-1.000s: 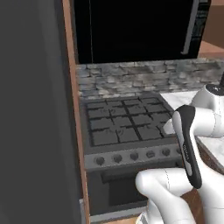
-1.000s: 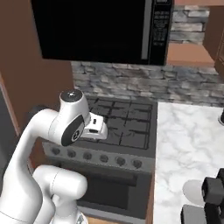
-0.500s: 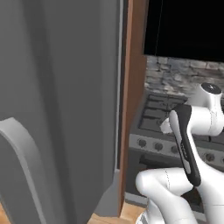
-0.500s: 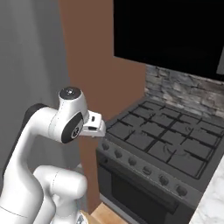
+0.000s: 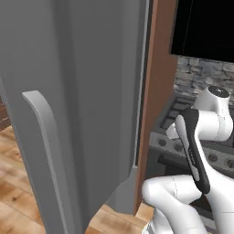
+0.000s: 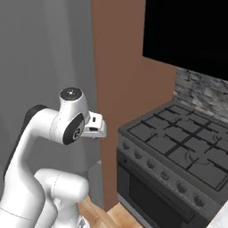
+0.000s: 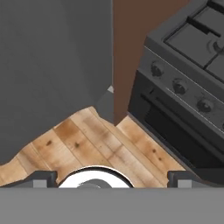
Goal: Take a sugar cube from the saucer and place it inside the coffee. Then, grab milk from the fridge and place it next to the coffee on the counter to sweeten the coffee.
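Fridge (image 5: 77, 91) handle visible from left base; hand view: pincer (image 7: 112, 178) open above wood floor (image 7: 96, 144).

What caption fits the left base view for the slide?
Robot arm facing the open grey fridge, its handle near, stove at right.

The fridge (image 5: 82, 105) runs off the top, left and bottom edges, its door open, though the inside is hidden. The stove (image 6: 178, 160) is cut off at the right edge.
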{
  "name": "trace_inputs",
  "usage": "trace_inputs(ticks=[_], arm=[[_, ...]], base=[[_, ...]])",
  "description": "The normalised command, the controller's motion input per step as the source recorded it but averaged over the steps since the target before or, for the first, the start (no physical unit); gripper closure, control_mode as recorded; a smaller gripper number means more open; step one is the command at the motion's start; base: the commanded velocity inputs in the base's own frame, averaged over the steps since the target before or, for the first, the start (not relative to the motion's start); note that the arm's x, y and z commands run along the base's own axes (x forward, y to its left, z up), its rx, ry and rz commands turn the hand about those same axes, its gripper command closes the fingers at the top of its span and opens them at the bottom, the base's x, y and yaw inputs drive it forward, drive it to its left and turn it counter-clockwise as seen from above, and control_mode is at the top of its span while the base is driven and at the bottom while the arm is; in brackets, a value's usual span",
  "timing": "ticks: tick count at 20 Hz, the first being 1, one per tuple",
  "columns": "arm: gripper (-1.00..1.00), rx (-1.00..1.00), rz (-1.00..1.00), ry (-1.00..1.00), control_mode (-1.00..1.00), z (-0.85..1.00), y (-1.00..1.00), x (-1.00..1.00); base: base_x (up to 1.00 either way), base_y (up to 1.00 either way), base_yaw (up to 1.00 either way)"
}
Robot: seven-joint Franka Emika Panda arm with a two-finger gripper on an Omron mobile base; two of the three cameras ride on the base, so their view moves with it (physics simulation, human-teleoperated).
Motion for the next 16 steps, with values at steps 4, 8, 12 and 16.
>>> trace_inputs(ticks=[4,8,12,16], arm=[[-1.0,0.0,0.0,0.0,1.0,0.0,0.0,0.0],[-1.0,0.0,0.0,0.0,1.0,0.0,0.0,0.0],[-1.0,0.0,0.0,0.0,1.0,0.0,0.0,0.0],[-1.0,0.0,0.0,0.0,1.0,0.0,0.0,0.0]], base=[[-1.0,-0.66,0.2],[-1.0,-0.72,0.19],[-1.0,-0.49,0.39],[-1.0,-0.24,0.64]])
